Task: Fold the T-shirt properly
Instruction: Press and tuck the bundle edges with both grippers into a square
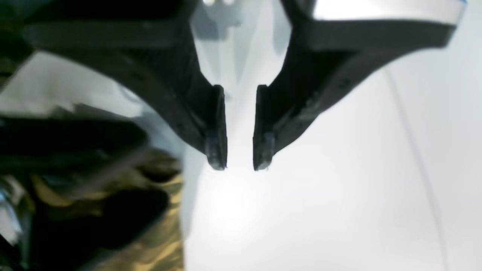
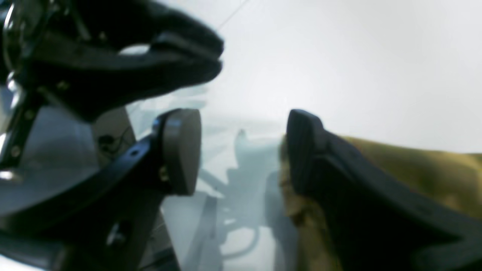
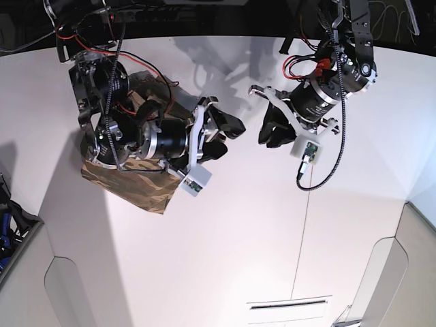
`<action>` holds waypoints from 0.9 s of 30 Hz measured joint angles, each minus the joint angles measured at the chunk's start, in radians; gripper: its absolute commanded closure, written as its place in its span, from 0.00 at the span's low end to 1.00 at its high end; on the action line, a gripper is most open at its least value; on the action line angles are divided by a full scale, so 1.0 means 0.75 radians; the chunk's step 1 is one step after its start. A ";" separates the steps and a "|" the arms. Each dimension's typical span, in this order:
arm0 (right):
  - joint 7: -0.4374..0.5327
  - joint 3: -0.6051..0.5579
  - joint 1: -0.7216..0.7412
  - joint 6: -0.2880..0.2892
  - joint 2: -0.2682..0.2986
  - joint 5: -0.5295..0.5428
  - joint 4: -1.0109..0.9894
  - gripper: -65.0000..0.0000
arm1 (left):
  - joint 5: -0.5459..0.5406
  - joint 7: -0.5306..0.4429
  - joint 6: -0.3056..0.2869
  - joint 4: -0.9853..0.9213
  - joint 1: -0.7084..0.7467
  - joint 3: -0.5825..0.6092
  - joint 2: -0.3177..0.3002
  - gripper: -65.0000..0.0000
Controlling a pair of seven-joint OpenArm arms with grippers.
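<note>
The T-shirt [image 3: 136, 187] lies as a folded camouflage bundle at the left of the white table, mostly under the arm on the base view's left. My right gripper [image 3: 221, 133] is open and empty, hanging just past the bundle's right edge. In the right wrist view its jaws [image 2: 243, 154] stand wide apart, with the T-shirt [image 2: 414, 169] behind the right finger. My left gripper [image 3: 272, 133] hovers over bare table, right of the shirt. In the left wrist view it [image 1: 239, 163] has a narrow gap and holds nothing. The T-shirt [image 1: 158, 241] shows at lower left.
The two grippers face each other closely; the left one [image 2: 150, 49] shows in the right wrist view's upper left. The white table [image 3: 238, 259] has a thin seam running down the right. Grey panels sit at the bottom corners, and cables hang from both arms.
</note>
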 measured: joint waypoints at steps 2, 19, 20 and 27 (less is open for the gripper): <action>0.001 0.020 0.040 0.000 -0.001 -0.009 0.002 0.45 | -0.005 0.001 0.001 0.000 0.000 0.000 0.000 0.79; 0.256 0.584 0.220 -0.091 0.000 -0.466 -0.109 1.00 | -0.094 -0.009 -0.080 0.000 -0.002 0.336 0.004 0.89; 0.284 0.599 0.220 -0.090 0.000 -0.481 -0.140 1.00 | -0.060 -0.029 -0.080 0.000 -0.005 0.389 0.004 0.89; 0.395 0.639 0.219 -0.095 0.058 -0.529 -0.398 1.00 | 0.218 -0.120 0.145 -0.004 -0.018 0.666 0.023 0.89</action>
